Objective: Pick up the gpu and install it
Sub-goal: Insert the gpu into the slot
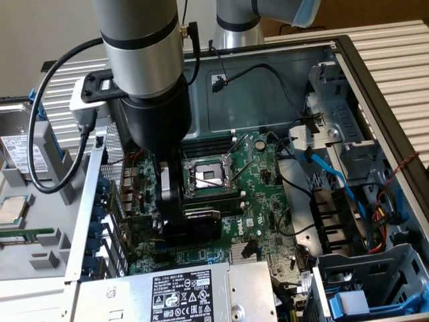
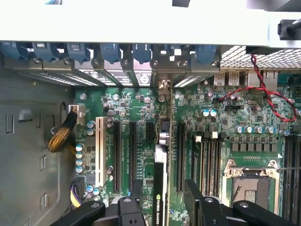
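The gripper point(image 2: 162, 207) hangs low over the motherboard point(image 1: 268, 194) with its jaws spread wide, one finger on each side of the gpu point(image 2: 160, 188) without visibly clamping it. The card stands on edge in an expansion slot, its bracket end toward the rear slot openings point(image 2: 141, 77). In the exterior view the card point(image 1: 201, 218) lies at about seven o'clock from the CPU socket point(image 1: 209, 176). Risk, as I judge it: the card may be only partly seated, so lifting away could tilt it or scrape neighbouring slots.
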